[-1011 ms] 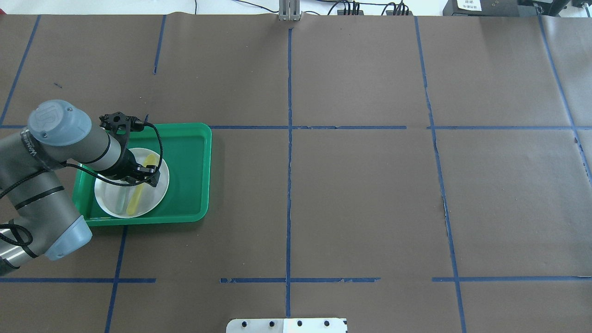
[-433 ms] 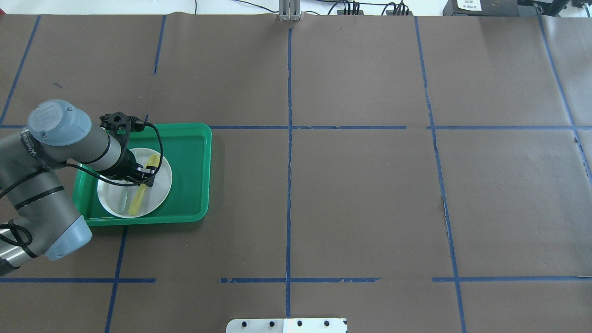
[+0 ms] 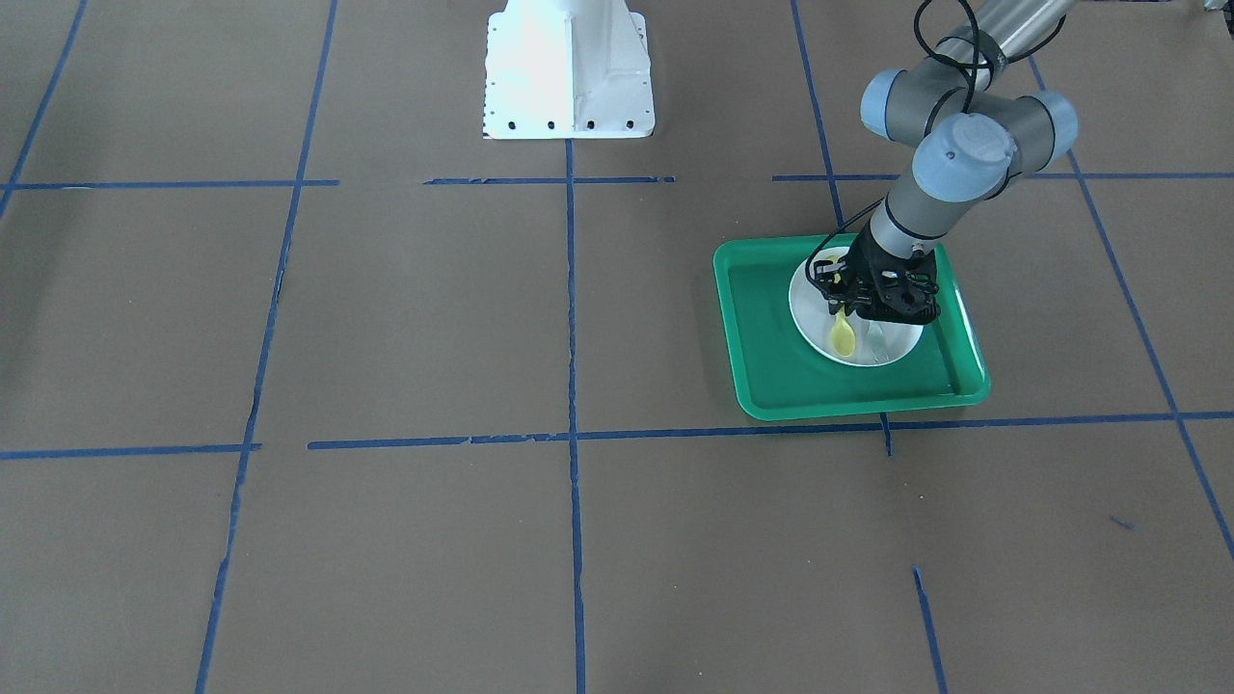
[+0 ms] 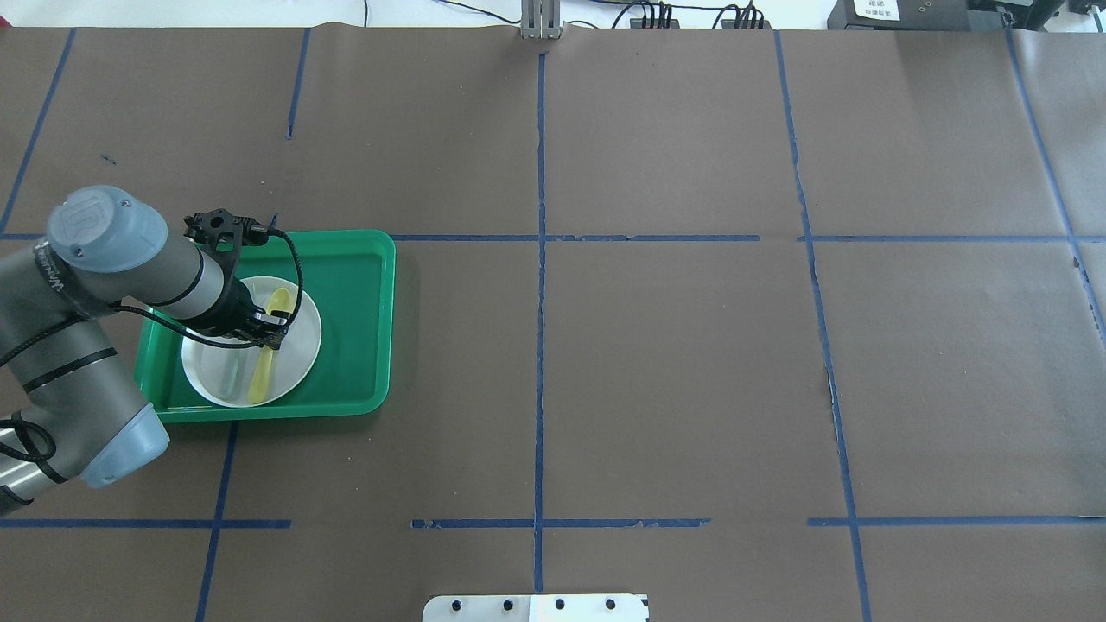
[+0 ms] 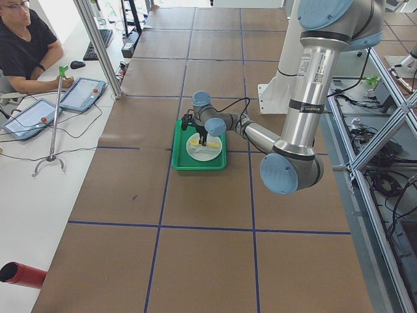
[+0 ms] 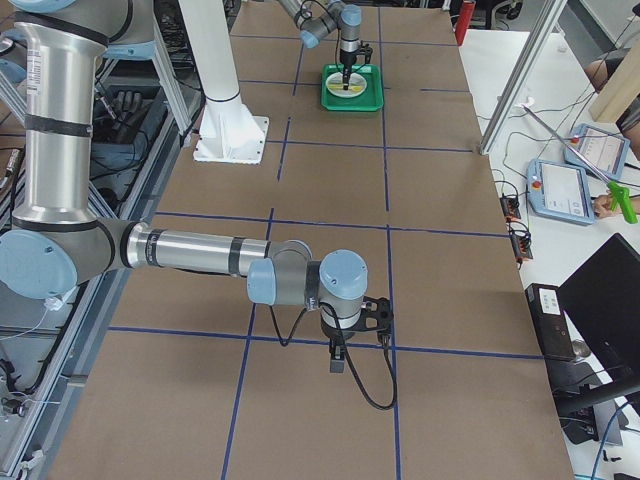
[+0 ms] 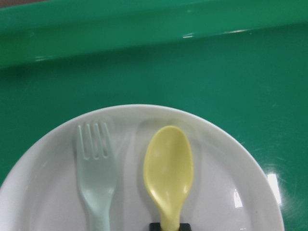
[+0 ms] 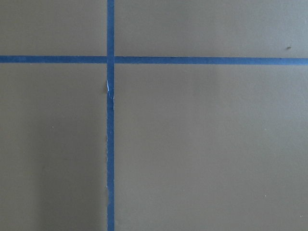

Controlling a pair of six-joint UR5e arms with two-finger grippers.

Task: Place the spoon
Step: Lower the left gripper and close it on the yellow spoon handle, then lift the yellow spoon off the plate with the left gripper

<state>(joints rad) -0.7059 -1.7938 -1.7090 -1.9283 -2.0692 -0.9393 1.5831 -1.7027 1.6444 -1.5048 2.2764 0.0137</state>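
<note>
The pale-yellow spoon (image 4: 262, 373) lies over the white plate (image 4: 299, 350) inside the green tray (image 4: 356, 294), with its bowl toward the far side. My left gripper (image 4: 270, 333) is low over the plate and shut on the spoon's handle just behind the bowl. In the left wrist view the spoon's bowl (image 7: 168, 166) sits beside the grey-green fork (image 7: 96, 173) on the plate (image 7: 231, 183). The front-facing view shows the spoon (image 3: 843, 336) hanging out below the gripper (image 3: 841, 304). My right gripper (image 6: 338, 360) shows only in the exterior right view, low over bare table; I cannot tell whether it is open or closed.
The tray (image 3: 771, 337) sits at the table's left, with brown paper and blue tape lines around it. The white robot base plate (image 3: 567, 67) is at the near middle edge. The right wrist view shows only a tape cross (image 8: 110, 60).
The plate slid slightly to the right on the tray. The spoon's handle end swung right, so it lies straighter. The left wrist hardly moved.
</note>
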